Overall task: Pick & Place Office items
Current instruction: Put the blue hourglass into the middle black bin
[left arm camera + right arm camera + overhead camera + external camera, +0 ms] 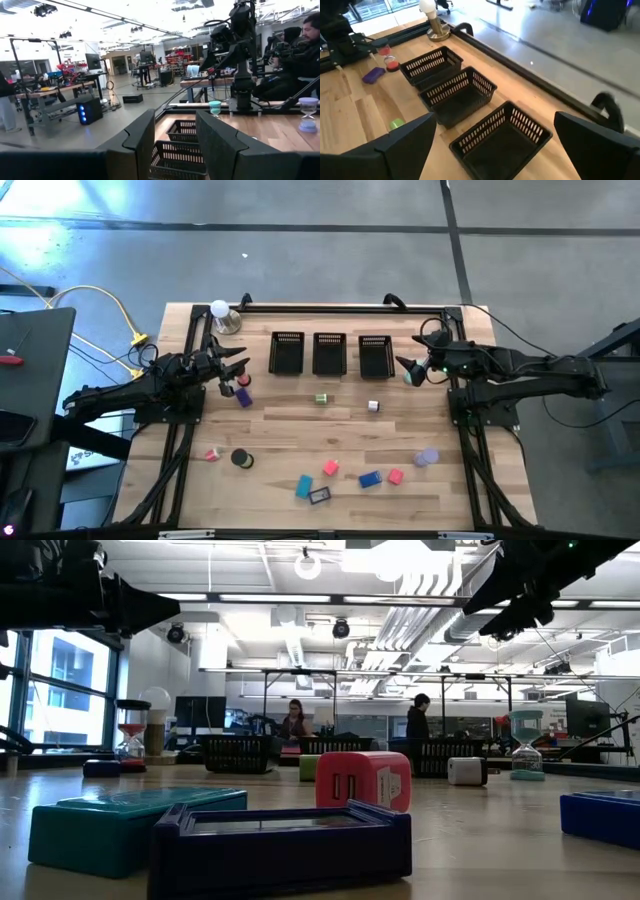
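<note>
Small office items lie spread over the table's near half: a purple block (243,397), a green block (321,398), a white block (373,406), a black roll (241,459), and pink (330,468), teal (304,486) and blue (370,478) pieces. In the low view a pink block (363,780) stands behind a dark blue frame (280,845). My left gripper (236,370) hovers open left of the bins, above the purple block. My right gripper (492,150) is open, raised beside the rightmost bin (502,137). Neither holds anything.
Three black mesh bins (329,353) stand in a row at the table's far middle. A white ball on a metal base (222,314) sits at the far left corner. A red hourglass (390,62) and a teal hourglass (215,107) stand near the grippers. People sit beyond the table.
</note>
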{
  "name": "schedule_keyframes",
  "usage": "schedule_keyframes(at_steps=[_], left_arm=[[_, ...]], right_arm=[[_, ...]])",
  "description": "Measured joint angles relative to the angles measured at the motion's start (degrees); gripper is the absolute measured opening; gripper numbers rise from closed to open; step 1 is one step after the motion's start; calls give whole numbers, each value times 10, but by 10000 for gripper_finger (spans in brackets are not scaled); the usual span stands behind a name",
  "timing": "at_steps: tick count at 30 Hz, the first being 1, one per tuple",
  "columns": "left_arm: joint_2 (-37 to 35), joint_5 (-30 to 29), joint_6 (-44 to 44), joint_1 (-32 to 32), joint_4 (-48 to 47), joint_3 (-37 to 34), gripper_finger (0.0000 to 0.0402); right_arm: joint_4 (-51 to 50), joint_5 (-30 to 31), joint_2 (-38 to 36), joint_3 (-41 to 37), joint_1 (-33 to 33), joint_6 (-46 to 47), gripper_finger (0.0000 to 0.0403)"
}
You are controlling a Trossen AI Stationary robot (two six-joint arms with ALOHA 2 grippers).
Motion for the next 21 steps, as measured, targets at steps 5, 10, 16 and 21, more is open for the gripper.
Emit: schedule_keyframes(at_steps=[5, 10, 16, 21], left_arm=[[0, 0, -12, 0, 0, 0, 139], [0, 0, -14, 0, 0, 0, 139], [0, 0, -14, 0, 0, 0, 139], [0, -1, -14, 0, 0, 0, 139]], right_arm=[[-4, -25, 0, 0, -14, 88, 390], [-52, -73, 0, 0, -54, 114, 375], [-91, -186, 11, 0, -128, 117, 363], [-117, -193, 20, 0, -185, 77, 357]])
